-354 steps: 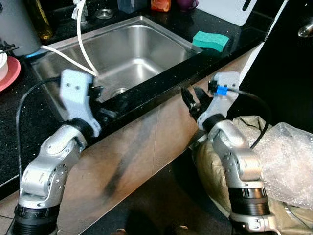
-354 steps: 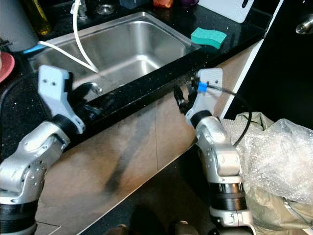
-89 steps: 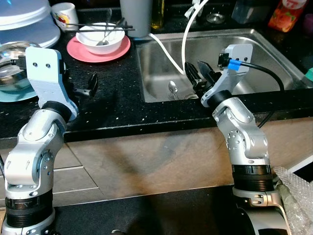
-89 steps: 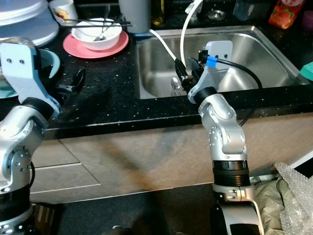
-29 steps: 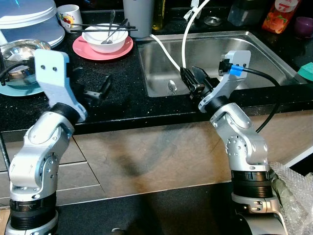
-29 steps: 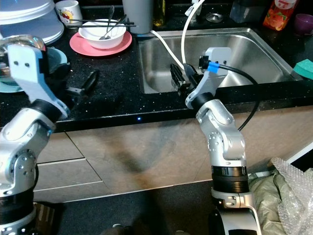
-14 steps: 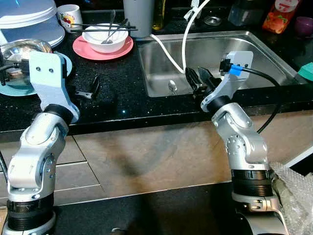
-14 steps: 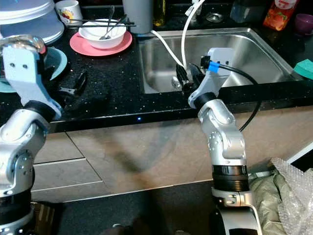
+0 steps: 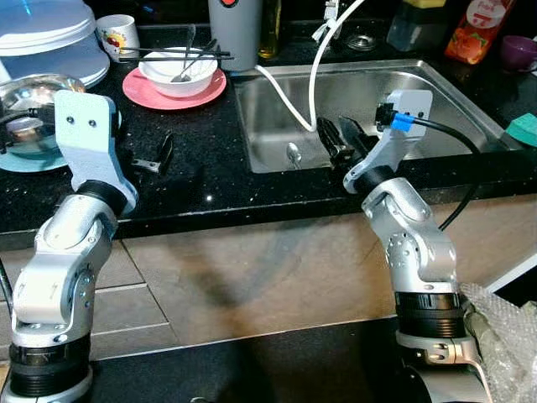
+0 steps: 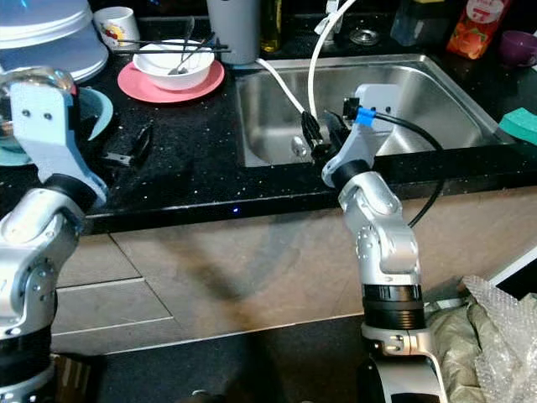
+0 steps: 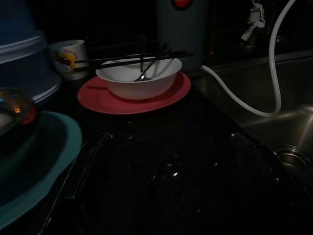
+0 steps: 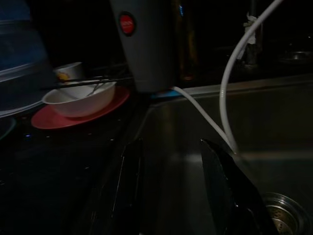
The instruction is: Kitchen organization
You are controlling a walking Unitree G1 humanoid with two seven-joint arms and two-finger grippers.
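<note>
Landmark: the steel sink [image 9: 436, 92], set in the black countertop [image 9: 201, 168].

The white bowl [image 9: 177, 71] sits on a pink plate [image 9: 174, 88] just beside the sink's left rim, toward the back. A pair of dark chopsticks [image 9: 172, 55] lies across the bowl's rim and a spoon [image 10: 181, 52] leans inside it.

The left gripper [image 9: 153, 158] hovers low over the countertop, left of the sink and nearer than the bowl, fingers apart, holding nothing. The right gripper [image 9: 342, 138] hangs over the sink's front left corner, jaws apart and empty.

Handling judgement: the bowl looks like ceramic, so stiff, smooth, probably slippery and breakable. The loose utensils would likely roll off if it tips. Best hold: pinch the rim wall away from the chopsticks and lift level. The dark wrist views leave the glaze uncertain.
</note>
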